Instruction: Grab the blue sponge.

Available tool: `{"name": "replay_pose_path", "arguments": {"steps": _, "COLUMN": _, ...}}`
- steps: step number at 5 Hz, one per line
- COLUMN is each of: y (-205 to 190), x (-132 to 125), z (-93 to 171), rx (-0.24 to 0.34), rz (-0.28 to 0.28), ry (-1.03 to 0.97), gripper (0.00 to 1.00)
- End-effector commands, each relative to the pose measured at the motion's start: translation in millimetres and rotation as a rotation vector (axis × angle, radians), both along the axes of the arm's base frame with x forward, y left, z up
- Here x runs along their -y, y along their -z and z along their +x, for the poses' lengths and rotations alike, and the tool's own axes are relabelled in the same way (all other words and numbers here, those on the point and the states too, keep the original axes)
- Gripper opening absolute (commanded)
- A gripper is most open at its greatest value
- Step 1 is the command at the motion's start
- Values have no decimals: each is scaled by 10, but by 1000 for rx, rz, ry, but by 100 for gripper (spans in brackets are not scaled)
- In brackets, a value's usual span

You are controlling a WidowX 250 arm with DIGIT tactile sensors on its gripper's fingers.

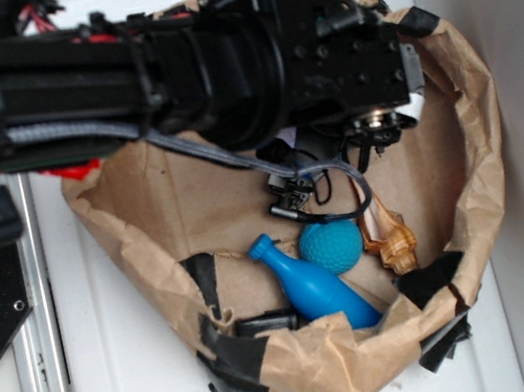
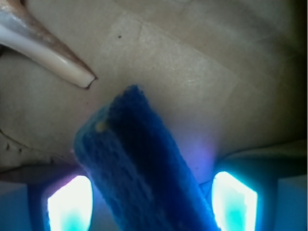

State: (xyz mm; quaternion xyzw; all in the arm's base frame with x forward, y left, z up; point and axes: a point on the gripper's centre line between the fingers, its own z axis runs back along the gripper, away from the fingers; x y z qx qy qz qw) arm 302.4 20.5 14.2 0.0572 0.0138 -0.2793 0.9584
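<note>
In the wrist view the blue sponge [image 2: 139, 163] stands on edge and runs diagonally from the middle of the frame down to the bottom, dark blue and porous. It lies between the two glowing fingers of my gripper [image 2: 151, 202]. The gripper is open: the left fingertip [image 2: 70, 204] stands clear of the sponge, and the right fingertip [image 2: 235, 199] is close to its lower end. In the exterior view the black arm [image 1: 317, 44] reaches over the bag and hides both the fingers and the sponge.
A brown paper bag [image 1: 462, 120] with black tape patches holds everything. Inside lie a glossy blue bottle [image 1: 314, 288], a teal dimpled ball [image 1: 332, 245] and an amber toy [image 1: 396, 245]. A pale pointed piece [image 2: 48, 53] juts in at the wrist view's upper left.
</note>
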Motion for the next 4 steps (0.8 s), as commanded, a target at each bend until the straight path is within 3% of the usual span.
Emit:
{"name": "replay_pose_path", "arguments": {"steps": 1, "y": -42, "x": 68, "z": 1, "rx": 42, "rz": -10, "ry": -67, "gripper": 0}}
{"name": "replay_pose_path", "arguments": {"steps": 2, "y": -483, "x": 170, "z": -51, "rx": 127, "rz": 44, "ry": -157, "gripper": 0}}
{"name": "replay_pose_path", "arguments": {"steps": 3, "y": -993, "x": 409, "z": -185, "rx": 97, "rz": -4, "ry": -327, "gripper": 0}}
{"name": "replay_pose_path", "arguments": {"steps": 4, "y": -1348, "x": 359, "z": -285, "rx": 42, "rz": -9, "ry": -556, "gripper": 0}}
